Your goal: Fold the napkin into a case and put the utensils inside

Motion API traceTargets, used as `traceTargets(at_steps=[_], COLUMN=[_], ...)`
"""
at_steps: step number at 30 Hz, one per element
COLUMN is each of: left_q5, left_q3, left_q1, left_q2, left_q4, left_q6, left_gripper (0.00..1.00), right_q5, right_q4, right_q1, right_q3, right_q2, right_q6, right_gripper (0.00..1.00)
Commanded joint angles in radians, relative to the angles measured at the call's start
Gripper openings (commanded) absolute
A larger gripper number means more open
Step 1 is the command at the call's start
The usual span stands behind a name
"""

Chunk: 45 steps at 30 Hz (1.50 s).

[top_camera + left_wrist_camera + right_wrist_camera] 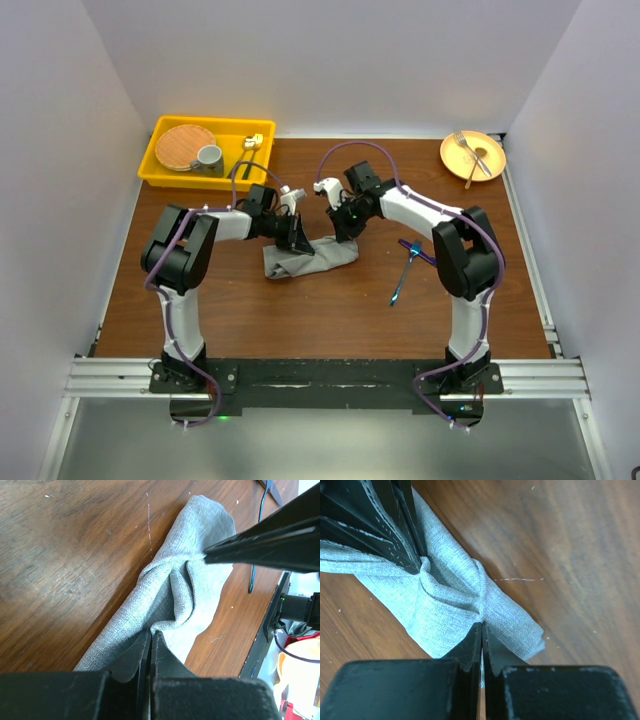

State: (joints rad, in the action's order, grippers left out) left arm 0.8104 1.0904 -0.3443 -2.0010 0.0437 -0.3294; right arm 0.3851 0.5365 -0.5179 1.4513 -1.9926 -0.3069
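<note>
The grey napkin (312, 258) lies bunched into a narrow oblong strip on the wooden table, between the two arms. My left gripper (296, 241) is shut on a raised fold near its middle; the wrist view shows the closed tips (151, 633) pinching the cloth (192, 580). My right gripper (346, 231) is shut on the strip's right part, its tips (482, 625) biting a crease in the napkin (440, 607). The two blue-handled utensils (404, 272) lie on the table to the right of the napkin, apart from it, with no gripper on them.
A yellow bin (158, 168) at the back left holds a woven round mat, a grey cup (209, 157) and gold-headed cutlery. An orange plate (490, 165) with a silver fork sits at the back right. White walls close in three sides.
</note>
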Motion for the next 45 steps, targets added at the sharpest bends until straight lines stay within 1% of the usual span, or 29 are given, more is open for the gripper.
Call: traceTargets(at_steps=[1, 2, 3, 4, 6, 8, 9, 13, 18, 22, 25, 27, 34, 38, 41, 45], left_q5=[-0.048, -0.047, -0.045, -0.042, -0.036, -0.036, -0.034, -0.033, -0.033, -0.034, -0.036, -0.036, -0.039, -0.039, -0.039, -0.040], left_q3=[-0.011, -0.011, -0.011, -0.009, -0.007, -0.007, -0.007, -0.006, -0.006, -0.006, -0.011, -0.011, -0.011, -0.014, -0.017, -0.020], left_q1=[0.013, 0.013, 0.013, 0.013, 0.013, 0.013, 0.013, 0.013, 0.013, 0.013, 0.013, 0.013, 0.013, 0.013, 0.013, 0.013], left_q2=[-0.044, -0.044, -0.045, -0.048, -0.051, -0.054, -0.055, -0.056, -0.058, -0.061, -0.061, -0.061, -0.062, -0.062, -0.061, -0.059], left_q4=[0.038, 0.038, 0.038, 0.041, 0.042, 0.042, 0.042, 0.042, 0.039, 0.038, 0.031, 0.030, 0.024, 0.018, 0.018, 0.018], left_q6=[0.032, 0.030, 0.030, 0.030, 0.027, 0.029, 0.030, 0.029, 0.029, 0.030, 0.024, 0.023, 0.016, 0.009, 0.010, 0.013], left_gripper=[0.00, 0.00, 0.00, 0.00, 0.00, 0.00, 0.00, 0.00, 0.00, 0.00, 0.00, 0.00, 0.00, 0.00, 0.00, 0.00], right_q5=[0.038, 0.043, 0.046, 0.041, 0.034, 0.025, 0.024, 0.035, 0.092, 0.142, 0.173, 0.175, 0.173, 0.152, 0.147, 0.144], right_q4=[0.071, 0.083, 0.085, 0.080, 0.048, 0.008, 0.005, -0.023, -0.023, 0.020, 0.008, 0.000, 0.022, 0.000, -0.003, -0.013], right_q1=[0.007, 0.006, 0.006, 0.007, 0.006, 0.002, -0.001, -0.017, -0.053, -0.054, -0.056, -0.054, -0.053, -0.048, -0.041, -0.034], right_q3=[0.070, 0.075, 0.075, 0.070, 0.045, 0.017, -0.003, -0.040, -0.019, 0.038, 0.052, 0.053, 0.049, 0.031, 0.037, 0.040], right_q2=[0.021, 0.023, 0.028, 0.034, 0.064, 0.099, 0.109, 0.144, 0.126, 0.059, 0.037, 0.029, -0.005, -0.014, -0.023, -0.029], right_q6=[0.003, 0.003, 0.000, -0.001, -0.012, -0.032, -0.046, -0.103, -0.169, -0.218, -0.253, -0.261, -0.317, -0.324, -0.324, -0.325], right_gripper=[0.04, 0.16, 0.25, 0.29, 0.37, 0.38, 0.39, 0.39, 0.38, 0.42, 0.46, 0.48, 0.48, 0.48, 0.46, 0.34])
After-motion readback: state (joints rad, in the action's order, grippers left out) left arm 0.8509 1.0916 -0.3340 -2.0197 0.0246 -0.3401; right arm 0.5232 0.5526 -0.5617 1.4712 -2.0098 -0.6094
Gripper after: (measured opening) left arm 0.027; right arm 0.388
